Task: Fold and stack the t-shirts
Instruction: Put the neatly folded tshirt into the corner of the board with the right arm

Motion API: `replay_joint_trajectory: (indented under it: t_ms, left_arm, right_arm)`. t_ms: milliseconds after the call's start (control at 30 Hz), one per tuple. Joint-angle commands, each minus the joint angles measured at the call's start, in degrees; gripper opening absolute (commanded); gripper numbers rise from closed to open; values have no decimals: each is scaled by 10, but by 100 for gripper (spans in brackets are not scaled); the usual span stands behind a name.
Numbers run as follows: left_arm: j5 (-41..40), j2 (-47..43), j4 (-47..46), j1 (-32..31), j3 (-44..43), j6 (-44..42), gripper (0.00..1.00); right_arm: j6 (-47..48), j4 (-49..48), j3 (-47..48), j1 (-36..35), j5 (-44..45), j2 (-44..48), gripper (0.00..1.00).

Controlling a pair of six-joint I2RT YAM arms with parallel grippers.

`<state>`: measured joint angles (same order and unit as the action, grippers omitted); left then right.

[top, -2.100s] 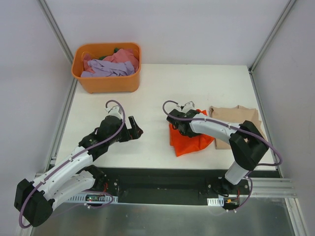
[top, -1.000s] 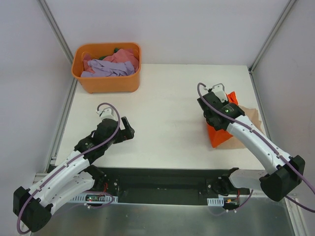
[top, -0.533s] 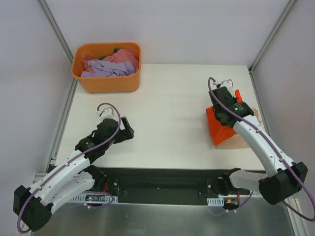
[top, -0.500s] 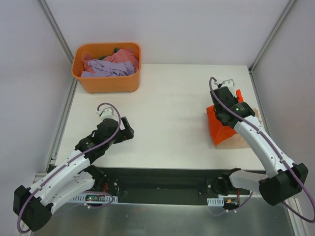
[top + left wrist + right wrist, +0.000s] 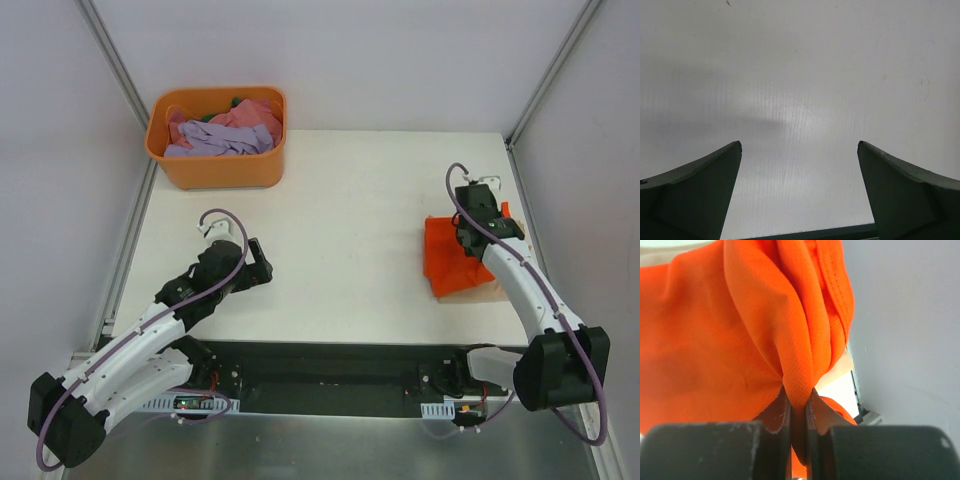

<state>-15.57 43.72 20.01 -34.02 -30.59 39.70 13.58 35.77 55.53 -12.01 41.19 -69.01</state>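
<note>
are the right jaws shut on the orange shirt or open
Shut on it: the right wrist view shows a fold of the orange shirt pinched between them.

orange t-shirt (image 5: 715, 330): fine mesh cloth | table (image 5: 800, 75): matt, ribbed | basket (image 5: 215, 172): smooth plastic

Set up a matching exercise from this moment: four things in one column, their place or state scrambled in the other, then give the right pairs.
Column one
1. left gripper
2. right gripper
3. orange basket
4. beige t-shirt

Column two
A. mostly covered by the orange t-shirt
B. open above bare table
C. shut on a fold of the orange t-shirt
D. at the far left corner, holding purple and pink clothes

Pairs: 1-B, 2-C, 3-D, 4-A
</note>
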Motion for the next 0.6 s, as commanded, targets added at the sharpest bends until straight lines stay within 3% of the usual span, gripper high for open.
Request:
replay_joint_trajectory:
  t_ms: [0,133,367,400,500,567]
  left_arm:
    - [-16,4,2,7,-1,6,99]
    - [-19,7,2,8,-2,5,99]
    - [-24,0,5,9,0,3,99]
    - [-25,0,5,9,0,3,99]
    - [-24,2,5,9,-1,3,99]
    - [-22,6,5,9,-2,2,99]
  right_arm:
    - [18,-83,-3,45,-36,-10,0]
    - [21,-103,-7,73,-48,-47,1]
    - [-20,-97,4,118,-54,-106,11]
    - [-24,-95,3,118,-54,-111,17]
    - [-38,-86,9,118,-43,-128,74]
    - [-46,-74,24,117,-22,-143,92]
